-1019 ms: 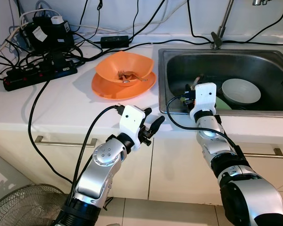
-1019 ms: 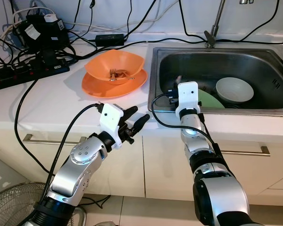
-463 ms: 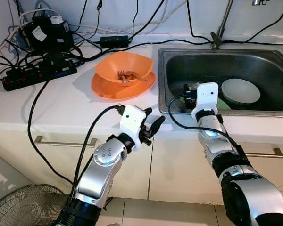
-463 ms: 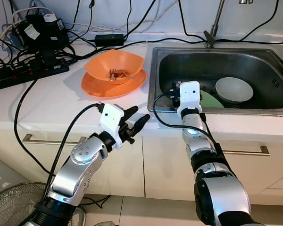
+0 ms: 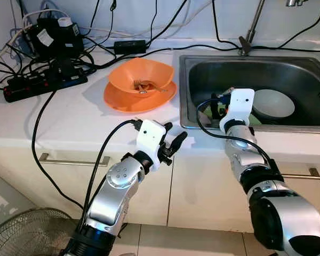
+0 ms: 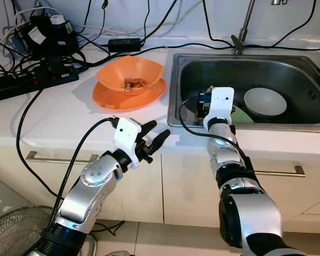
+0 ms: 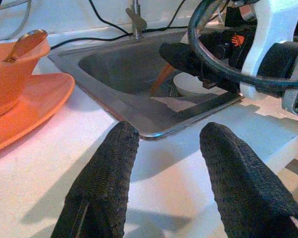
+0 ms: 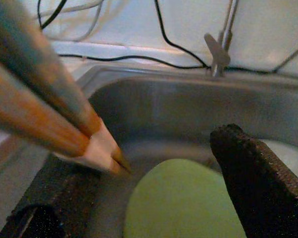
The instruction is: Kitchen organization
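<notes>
My right gripper (image 8: 154,198) is held level above the steel sink (image 5: 288,129) near its front left wall, fingers standing well apart. A pair of wooden chopsticks (image 8: 49,109) slants along one finger (image 8: 54,198); the other finger (image 8: 258,188) is clear of them. Below lie a green plate (image 8: 184,203) and a white bowl (image 5: 273,103). My left gripper (image 7: 166,136) is open and holds nothing, hovering over the counter's front edge left of the sink. An orange bowl (image 5: 141,77) with a fork (image 5: 144,84) in it sits on an orange plate (image 5: 122,98).
A power strip (image 5: 42,85) and a tangle of black cables fill the counter's back left. The faucet (image 5: 248,37) stands behind the sink. A fan (image 5: 26,234) is on the floor at lower left. Cabinet doors with handles run below the counter.
My right gripper has shifted a little to the right and further over the sink. The left arm has stayed put.
</notes>
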You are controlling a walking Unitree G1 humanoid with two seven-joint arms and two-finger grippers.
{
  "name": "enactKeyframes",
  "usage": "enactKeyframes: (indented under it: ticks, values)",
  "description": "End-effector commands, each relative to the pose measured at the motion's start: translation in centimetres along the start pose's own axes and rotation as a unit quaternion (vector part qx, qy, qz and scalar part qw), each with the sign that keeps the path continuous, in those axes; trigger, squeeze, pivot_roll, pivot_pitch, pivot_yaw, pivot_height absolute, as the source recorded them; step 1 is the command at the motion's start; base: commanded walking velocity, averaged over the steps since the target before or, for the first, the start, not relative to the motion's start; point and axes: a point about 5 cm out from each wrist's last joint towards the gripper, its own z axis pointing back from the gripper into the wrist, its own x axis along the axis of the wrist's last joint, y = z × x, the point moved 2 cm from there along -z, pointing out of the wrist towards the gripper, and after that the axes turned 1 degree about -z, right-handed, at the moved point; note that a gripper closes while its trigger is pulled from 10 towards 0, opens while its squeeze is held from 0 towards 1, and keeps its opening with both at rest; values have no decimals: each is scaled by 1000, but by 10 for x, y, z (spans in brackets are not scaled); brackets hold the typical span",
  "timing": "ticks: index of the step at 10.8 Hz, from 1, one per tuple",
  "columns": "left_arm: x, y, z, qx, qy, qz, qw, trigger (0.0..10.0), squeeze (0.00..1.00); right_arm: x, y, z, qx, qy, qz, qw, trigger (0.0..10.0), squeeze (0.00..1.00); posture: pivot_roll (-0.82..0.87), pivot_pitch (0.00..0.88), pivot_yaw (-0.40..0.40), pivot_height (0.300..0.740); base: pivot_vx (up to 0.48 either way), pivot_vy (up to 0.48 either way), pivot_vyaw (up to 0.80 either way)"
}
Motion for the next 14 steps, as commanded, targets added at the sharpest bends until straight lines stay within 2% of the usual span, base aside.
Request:
enactKeyframes:
  ticks: [1, 2, 3, 4, 6, 7, 8, 9, 10, 12, 14]
  values:
    - [-2, 0, -1, 2, 4, -3, 1000, 10000, 0, 11, 4, -4, 12, -18, 41, 999, 10000, 0, 117, 0, 14, 740, 0, 0, 0]
    - [-2, 0, -1, 3, 4, -2, 1000, 10000, 0, 12, 5, -5, 15, -21, 47, 999, 10000, 0, 117, 0, 13, 740, 0, 0, 0]
    - [-3, 0, -1, 3, 5, -3, 1000, 10000, 0, 19, 11, -5, 38, -48, 137, 989, 10000, 0, 112, 0, 14, 740, 0, 0, 0]
    - [-3, -1, -1, 2, 4, -3, 1000, 10000, 0, 23, 15, -5, 48, -64, 167, 983, 10000, 0, 108, 0, 15, 740, 0, 0, 0]
    - [-3, -2, -2, 1, 4, -4, 1000, 10000, 0, 23, 11, -6, 33, -58, 128, 990, 10000, 0, 110, 0, 14, 740, 0, 0, 0]
    - [-1, 0, -3, 7, 1, -11, 1000, 10000, 0, 28, 3, -8, 10, -61, 82, 995, 10000, 0, 111, 0, 12, 740, 0, 0, 0]
    - [0, 3, -3, 15, -2, -25, 1000, 10000, 0, 34, 0, -8, -4, -77, 63, 995, 10000, 0, 112, 0, 12, 740, 0, 0, 0]
    - [1, 4, -3, 19, -5, -24, 1000, 10000, 0, 38, 0, -8, -6, -89, 60, 994, 10000, 0, 111, 0, 13, 740, 0, 0, 0]
    - [5, 6, -3, 29, -18, -29, 999, 10000, 0, 48, 0, -6, -12, -119, 36, 992, 10000, 0, 108, 0, 16, 740, 0, 0, 0]
    - [10, 13, -4, 51, -36, -27, 998, 10000, 0, 59, 2, 7, -11, -171, 12, 985, 10000, 0, 93, 0, 20, 740, 0, 0, 0]
    - [11, 19, -5, 73, -44, -33, 996, 10000, 0, 51, 4, 28, 3, -186, 7, 983, 10000, 0, 80, 0, 23, 740, 0, 0, 0]
